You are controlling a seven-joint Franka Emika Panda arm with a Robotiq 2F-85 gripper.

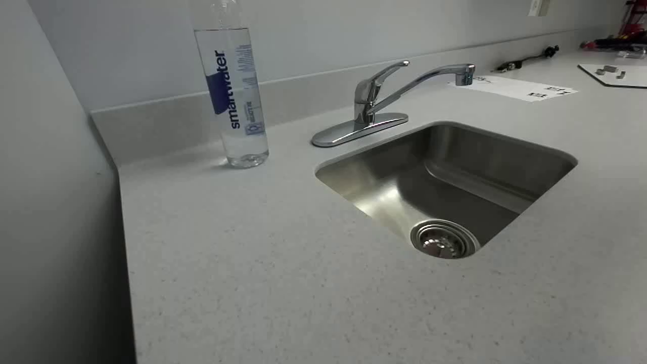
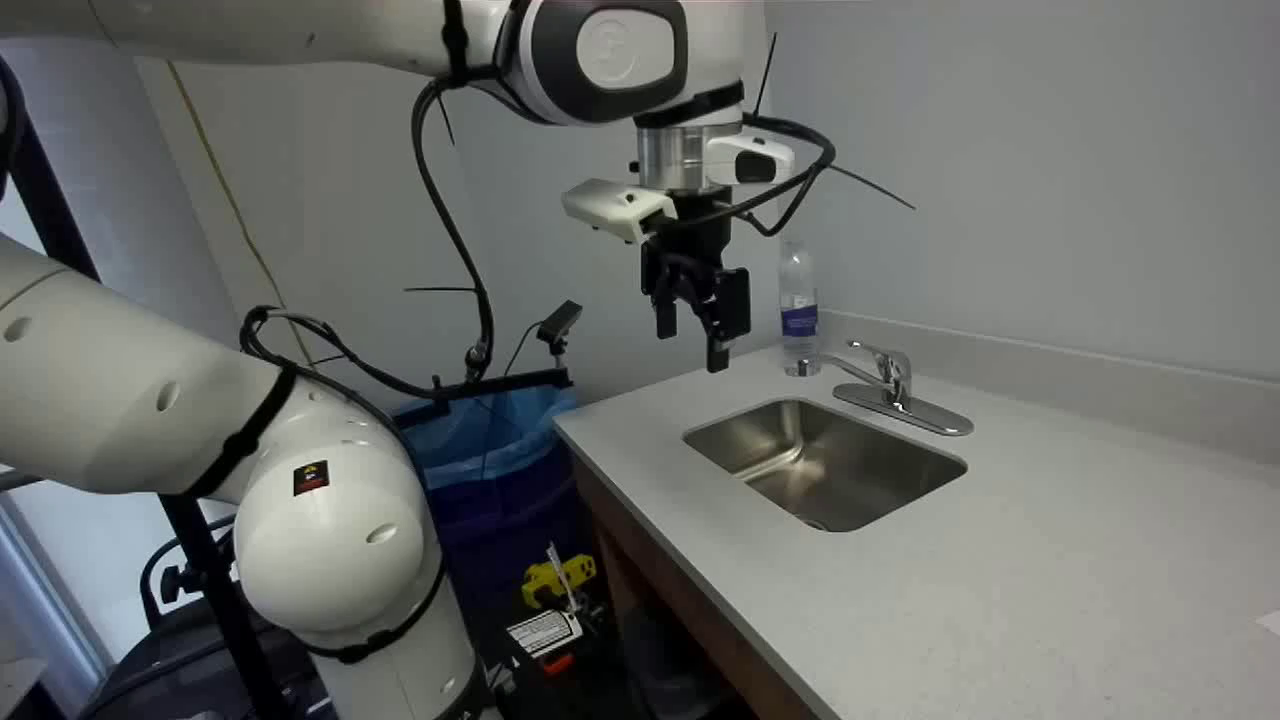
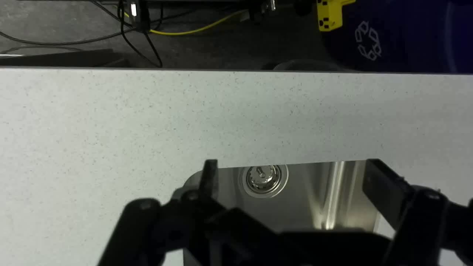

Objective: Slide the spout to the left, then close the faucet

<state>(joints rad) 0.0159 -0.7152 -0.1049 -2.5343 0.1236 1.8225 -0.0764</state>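
The chrome faucet (image 1: 364, 103) stands on its oval base plate behind the sink, and it also shows in an exterior view (image 2: 897, 378). Its flat lever (image 1: 389, 72) slants upward from the body. The slim arched spout (image 1: 423, 78) reaches out from the body with its nozzle downturned; it also shows in an exterior view (image 2: 845, 367), its tip toward the far sink end, in front of the bottle. My black gripper (image 2: 692, 338) is open and empty, high above the counter and apart from the faucet. In the wrist view the open fingers (image 3: 292, 164) frame the sink; the faucet is out of view there.
The steel sink (image 2: 755, 407) is set into the pale counter (image 2: 1040, 540). A clear water bottle (image 1: 232, 96) stands beside the faucet, near the wall. Papers (image 1: 515, 88) lie farther along the counter. The counter's front edge (image 3: 236, 71) drops to a floor with cables and a blue bin.
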